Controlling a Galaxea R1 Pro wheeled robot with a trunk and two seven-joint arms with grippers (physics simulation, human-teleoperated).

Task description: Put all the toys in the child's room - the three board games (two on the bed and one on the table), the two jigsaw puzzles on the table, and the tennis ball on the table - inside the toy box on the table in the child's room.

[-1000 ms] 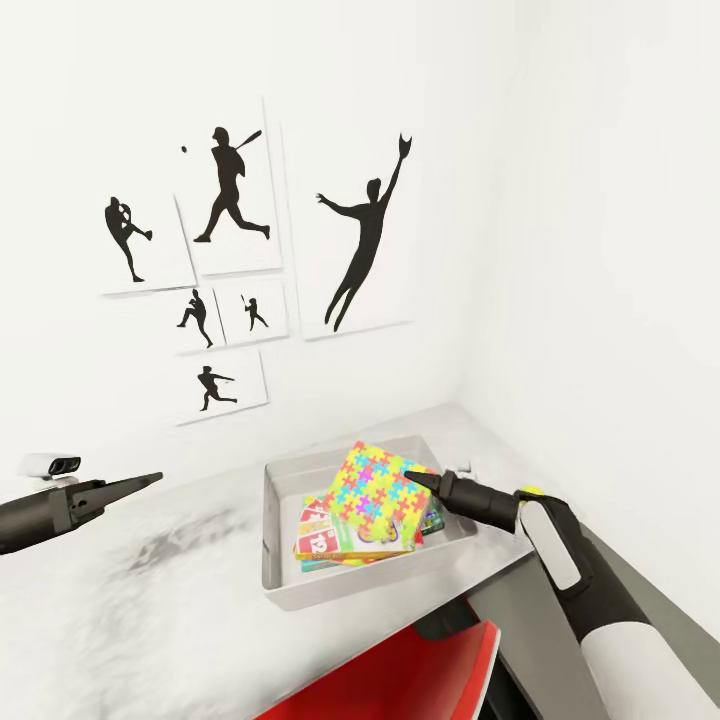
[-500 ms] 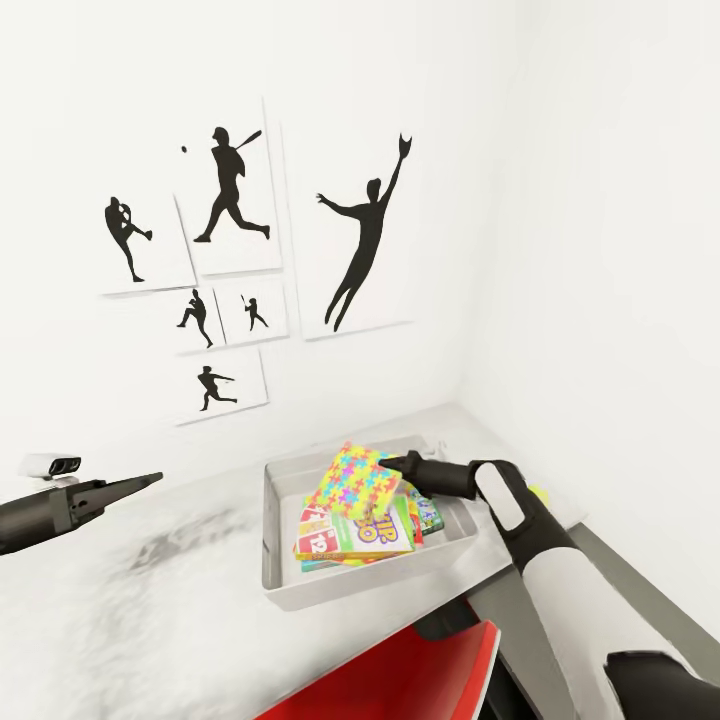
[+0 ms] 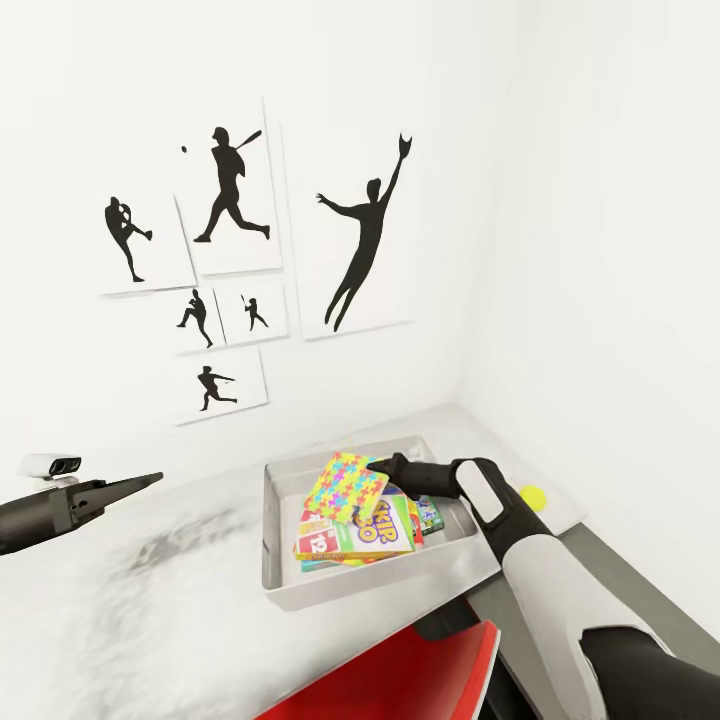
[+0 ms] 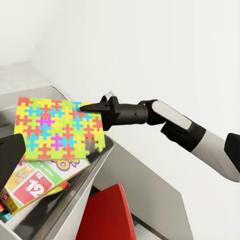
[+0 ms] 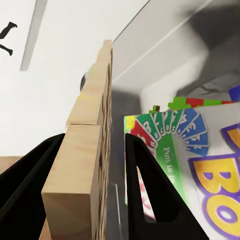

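While the right claw [image 3: 385,466] grips the jigsaw puzzle [image 3: 345,485] tilted over the toy box [image 3: 285,580], above the SKIP BO game [image 3: 375,525], next it should lower and release; the tennis ball [image 3: 533,496] waits at 3 o'clock on the worktop [image 3: 150,600]. The left claw [image 3: 150,479] is empty, wide open.

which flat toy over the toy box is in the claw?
The jigsaw puzzle, multicoloured, tilted in the right claw; the SKIP BO box lies flat beneath.

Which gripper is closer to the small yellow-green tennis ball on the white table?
Right. The right gripper holds a multicoloured jigsaw puzzle over the grey toy box, near the small yellow-green tennis ball. The left gripper hovers far across the table.
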